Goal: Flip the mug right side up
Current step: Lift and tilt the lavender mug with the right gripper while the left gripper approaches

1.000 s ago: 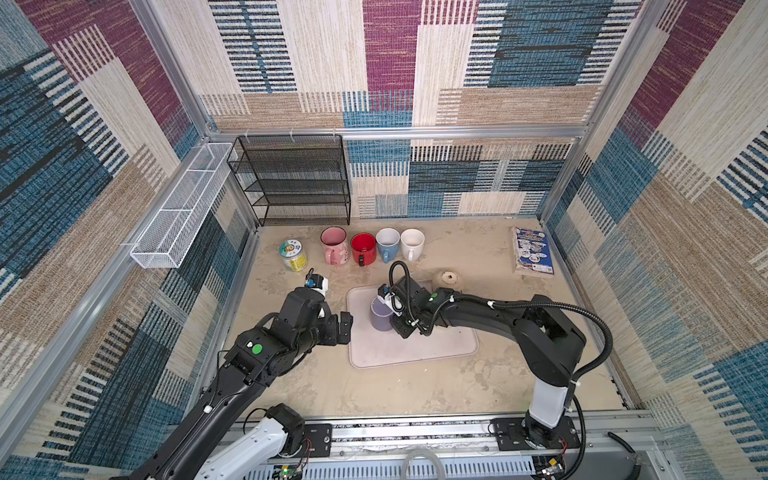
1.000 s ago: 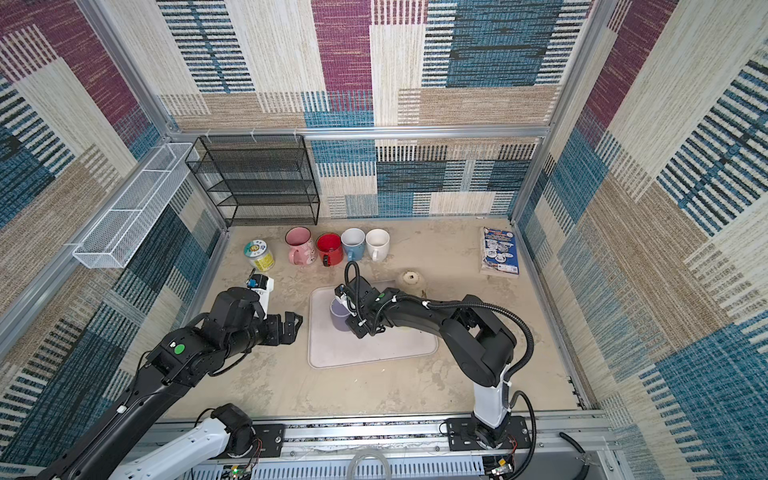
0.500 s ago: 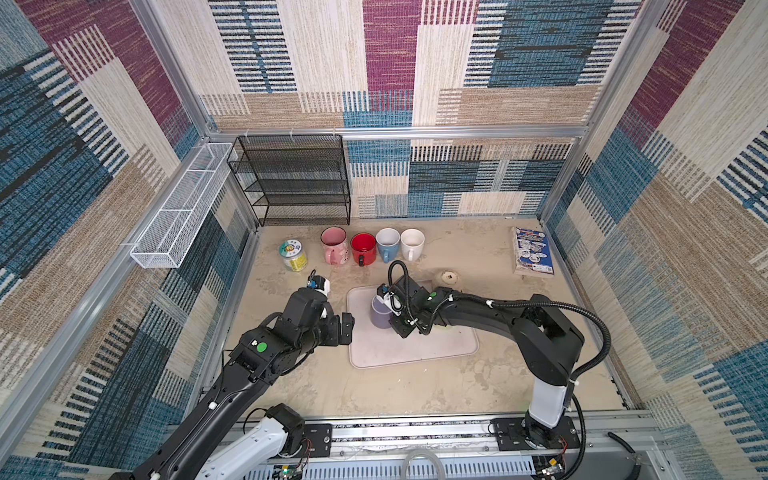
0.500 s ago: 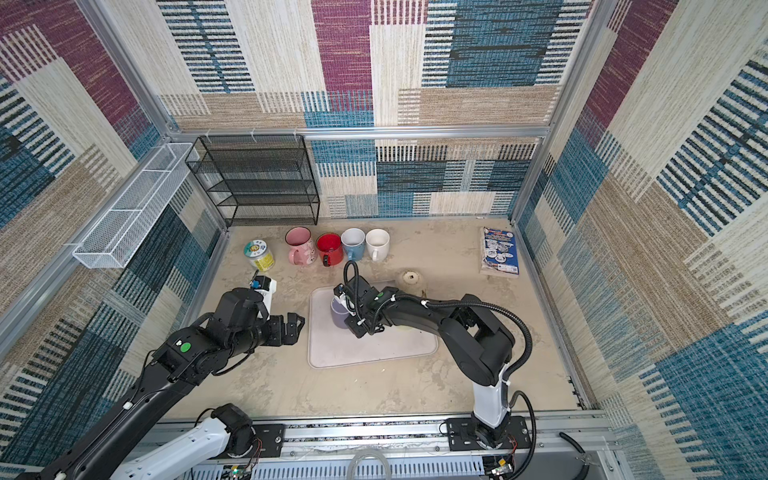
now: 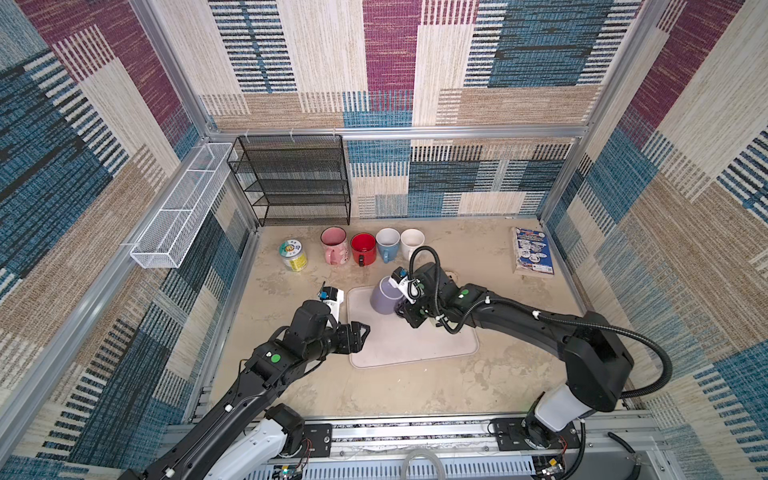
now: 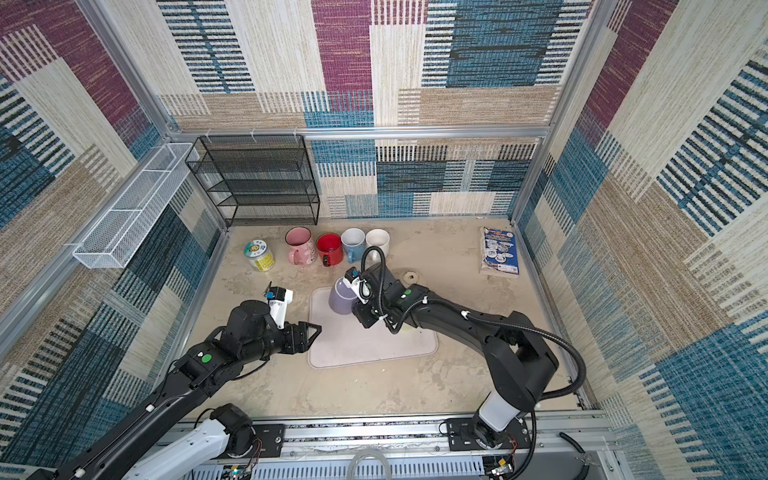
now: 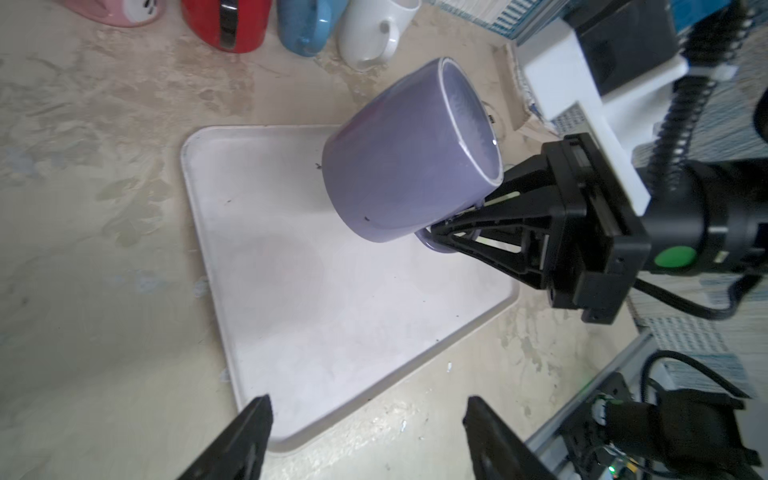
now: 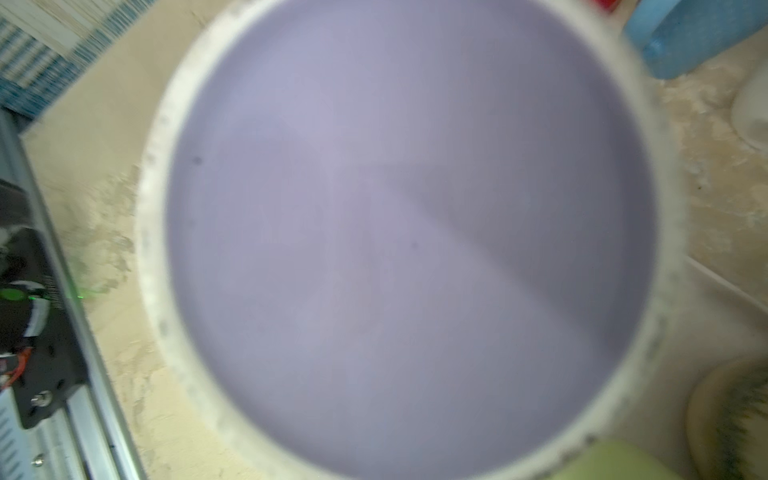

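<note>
Purple mug (image 7: 399,158) tilted over the tray (image 7: 332,332)'s far left corner, handle clenched in right tool (image 7: 453,235). Left tool (image 7: 368,419) released, empty. Recommend: rotate until mouth faces up, seat base flat, then release.

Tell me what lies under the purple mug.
A pale tray lies under the tilted purple mug, with something light green also on it. The mug's body covers the patch right beneath it, so that spot is unseen.
</note>
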`<state>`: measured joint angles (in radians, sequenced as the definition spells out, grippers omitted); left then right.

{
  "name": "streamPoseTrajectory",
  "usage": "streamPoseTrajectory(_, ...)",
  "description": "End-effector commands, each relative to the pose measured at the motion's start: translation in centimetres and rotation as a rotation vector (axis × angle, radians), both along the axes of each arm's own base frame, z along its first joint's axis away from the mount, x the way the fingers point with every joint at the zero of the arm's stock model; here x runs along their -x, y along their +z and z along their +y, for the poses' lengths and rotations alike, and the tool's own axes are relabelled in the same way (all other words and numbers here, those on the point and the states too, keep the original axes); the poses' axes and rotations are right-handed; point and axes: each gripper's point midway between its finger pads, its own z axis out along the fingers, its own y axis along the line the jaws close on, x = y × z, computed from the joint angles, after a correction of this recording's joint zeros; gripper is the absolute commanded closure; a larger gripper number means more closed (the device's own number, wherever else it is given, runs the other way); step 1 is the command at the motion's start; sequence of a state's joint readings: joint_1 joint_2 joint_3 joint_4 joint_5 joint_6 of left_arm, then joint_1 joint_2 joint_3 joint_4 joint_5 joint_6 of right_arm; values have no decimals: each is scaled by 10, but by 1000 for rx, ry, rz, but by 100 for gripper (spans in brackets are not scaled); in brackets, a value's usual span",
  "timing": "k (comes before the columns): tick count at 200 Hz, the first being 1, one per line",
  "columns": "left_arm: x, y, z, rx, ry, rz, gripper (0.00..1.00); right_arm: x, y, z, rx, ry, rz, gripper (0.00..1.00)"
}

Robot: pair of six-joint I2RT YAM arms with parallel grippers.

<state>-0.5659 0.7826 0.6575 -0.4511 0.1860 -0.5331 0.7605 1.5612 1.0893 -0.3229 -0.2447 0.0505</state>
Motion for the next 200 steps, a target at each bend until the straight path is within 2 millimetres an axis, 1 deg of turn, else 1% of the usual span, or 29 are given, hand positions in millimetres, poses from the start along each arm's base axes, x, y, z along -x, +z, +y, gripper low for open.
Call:
streamPoseTrajectory(1,-2,35,-31,202,-105,-93,30,2,61,18,-270,78,-81,100)
streamPoseTrajectory(3,-2,35,-33,210,-110,-96,31,3,67,17,-289,83,-90,100)
streamPoseTrajectory(4,-2,35,-33,214,-112,-97,32,3,66,17,-291,85,-86,100)
streamPoseTrajectory(7,-2,37,-35,226,-122,-104,33,5,74,15,-317,91,-93,100)
streamPoseTrajectory(9,-2,39,-37,235,-128,-109,34,5,74,14,-327,94,-91,100)
streamPoseTrajectory(14,-2,40,-39,251,-140,-115,37,8,86,12,-365,105,-104,100)
streamPoseTrajectory(15,-2,41,-40,254,-142,-117,38,8,85,12,-369,105,-97,100)
streamPoseTrajectory(25,-3,44,-45,282,-161,-130,44,12,103,7,-432,122,-118,100)
streamPoseTrajectory(51,-5,54,-60,361,-222,-161,55,20,137,-6,-565,159,-146,100)
streamPoseTrajectory(72,-9,65,-71,432,-256,-191,56,30,159,-16,-670,199,-151,100)
streamPoseTrajectory(90,-13,78,-78,495,-283,-230,56,39,172,-19,-726,244,-149,100)
streamPoseTrajectory(106,-17,92,-83,541,-300,-274,57,44,179,-20,-757,271,-140,100)
streamPoseTrajectory(110,-12,97,-86,556,-333,-277,57,45,182,-21,-766,276,-141,100)
streamPoseTrajectory(126,-13,110,-88,584,-356,-321,57,48,189,-25,-800,293,-130,100)
streamPoseTrajectory(144,-11,124,-90,608,-382,-368,55,51,195,-27,-826,309,-121,100)
streamPoseTrajectory(152,-10,130,-91,619,-395,-385,53,53,198,-28,-838,317,-118,100)
streamPoseTrajectory(161,-10,130,-92,619,-398,-382,52,53,200,-29,-845,322,-115,100)
streamPoseTrajectory(164,-9,138,-92,633,-407,-416,52,53,201,-29,-848,324,-116,100)
streamPoseTrajectory(181,-9,144,-93,652,-419,-436,54,55,202,-30,-861,336,-108,100)
streamPoseTrajectory(200,-11,146,-96,666,-429,-440,57,57,202,-29,-867,352,-92,100)
